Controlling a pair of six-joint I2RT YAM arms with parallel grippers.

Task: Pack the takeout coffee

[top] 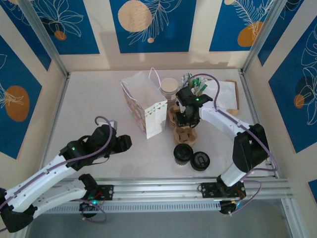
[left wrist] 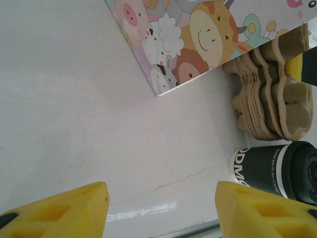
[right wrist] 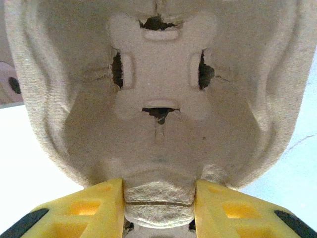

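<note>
The takeout coffee, a dark cup with a round black lid, stands near the table's front, right of centre. In the left wrist view the coffee appears at the lower right. A stack of brown pulp cup carriers lies just behind it. My right gripper is over that stack. Its yellow fingers are shut on a raised ridge of the top carrier. My left gripper hovers open over bare table left of the coffee, with nothing between its fingertips.
A paper bag printed with cartoon animals stands open at centre, beside the carriers. A low black lid piece lies right of the coffee. Lidless cream cups are stacked behind the bag. Green-topped items and a napkin tray sit at the back right.
</note>
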